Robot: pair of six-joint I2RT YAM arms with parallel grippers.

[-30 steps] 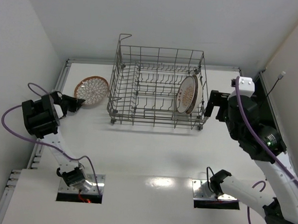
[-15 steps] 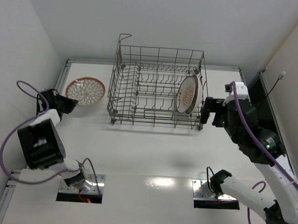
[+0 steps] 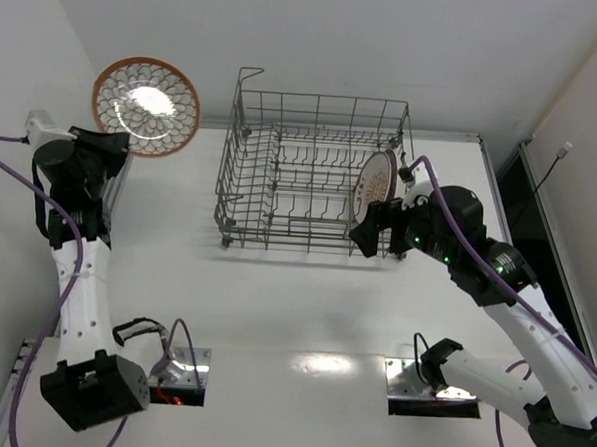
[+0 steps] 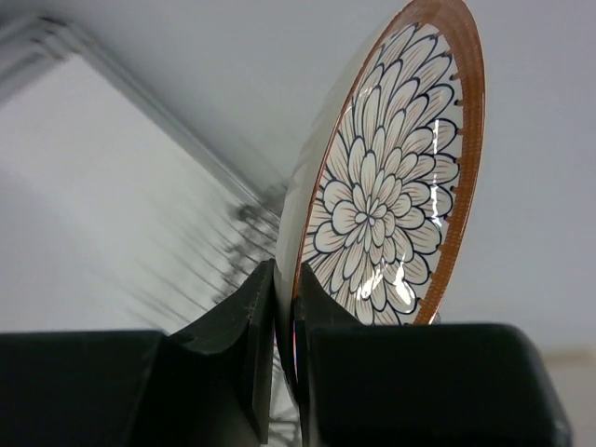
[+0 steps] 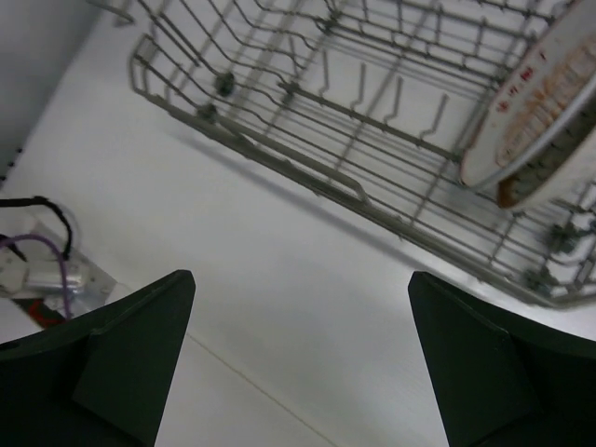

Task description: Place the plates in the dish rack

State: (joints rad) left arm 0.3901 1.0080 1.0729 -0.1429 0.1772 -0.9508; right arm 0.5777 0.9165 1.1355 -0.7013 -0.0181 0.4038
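My left gripper (image 3: 110,146) is shut on the lower rim of a petal-pattern plate (image 3: 145,105) with a brown rim and holds it high in the air, left of the grey wire dish rack (image 3: 278,234). In the left wrist view the plate (image 4: 386,186) stands on edge between my fingers (image 4: 250,317). A second plate with an orange pattern in its middle stands upright in the rack's right end; it also shows in the right wrist view (image 5: 540,102). My right gripper (image 3: 363,237) is open and empty over the table, in front of the rack's right front corner.
White walls close in on the left, back and right. The rack's tall wire sides (image 3: 320,106) and upright tines (image 5: 372,93) rise from the table. Both arm bases sit at the near edge (image 3: 161,362).
My left arm has lifted the petal plate off the table and swung it high and upright. My right gripper has moved left, from beside the rack's right end to its front corner.
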